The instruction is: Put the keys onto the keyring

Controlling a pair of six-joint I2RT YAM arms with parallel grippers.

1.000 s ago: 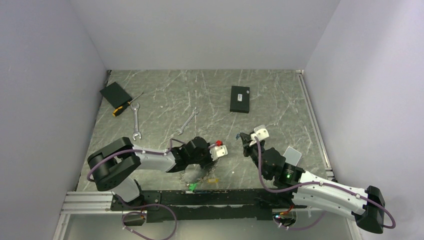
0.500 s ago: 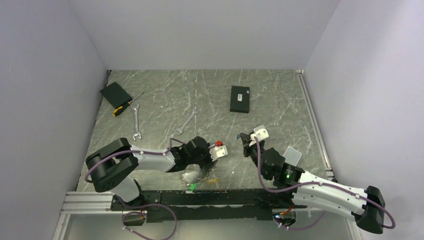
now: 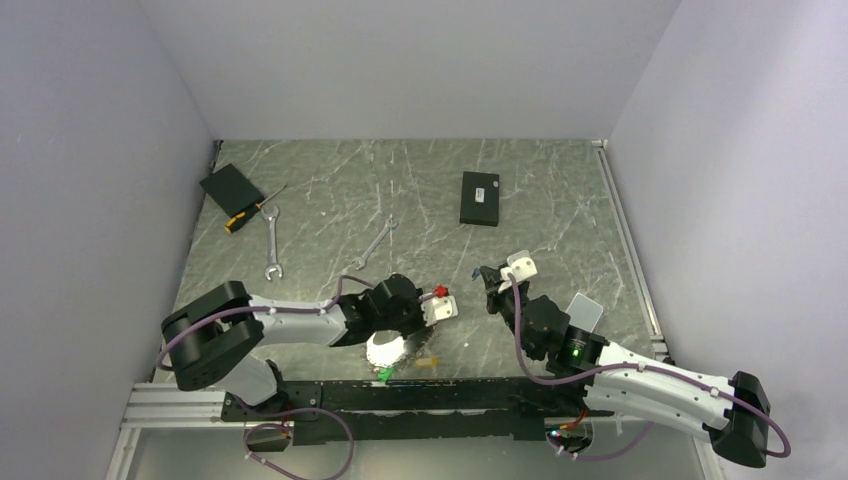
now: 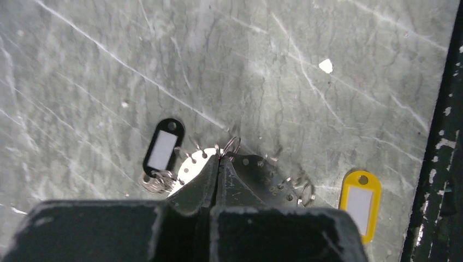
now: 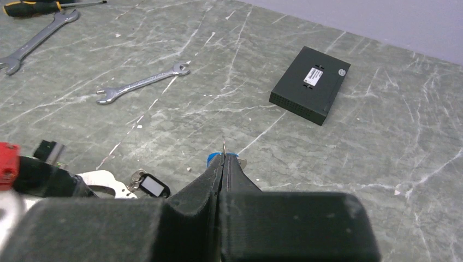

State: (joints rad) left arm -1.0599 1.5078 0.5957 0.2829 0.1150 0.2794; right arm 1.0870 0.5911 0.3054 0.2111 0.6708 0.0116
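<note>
The keyring point(image 4: 191, 164) is a flat silvery holder with holes along its edge and small split rings. It also shows white in the top view point(image 3: 384, 347). My left gripper point(image 4: 220, 158) is shut on its top edge. A black-tagged key point(image 4: 162, 148) hangs at its left and a yellow-tagged key point(image 4: 359, 202) lies to its right. A green one point(image 3: 383, 374) lies by the near rail. My right gripper point(image 5: 223, 156) is shut on a blue-headed key point(image 5: 211, 159), with a thin wire sticking up above the fingertips, held right of the left gripper point(image 3: 400, 335).
Two silver wrenches point(image 3: 272, 243) point(image 3: 373, 245) and a screwdriver point(image 3: 250, 212) lie at the far left beside a black pad point(image 3: 231, 187). A black box point(image 3: 480, 198) sits at the far middle. A black rail point(image 3: 450, 392) runs along the near edge.
The left arm has shifted slightly and the keyring under its gripper has tilted up, now showing bright white from above. The right arm has stayed put.
</note>
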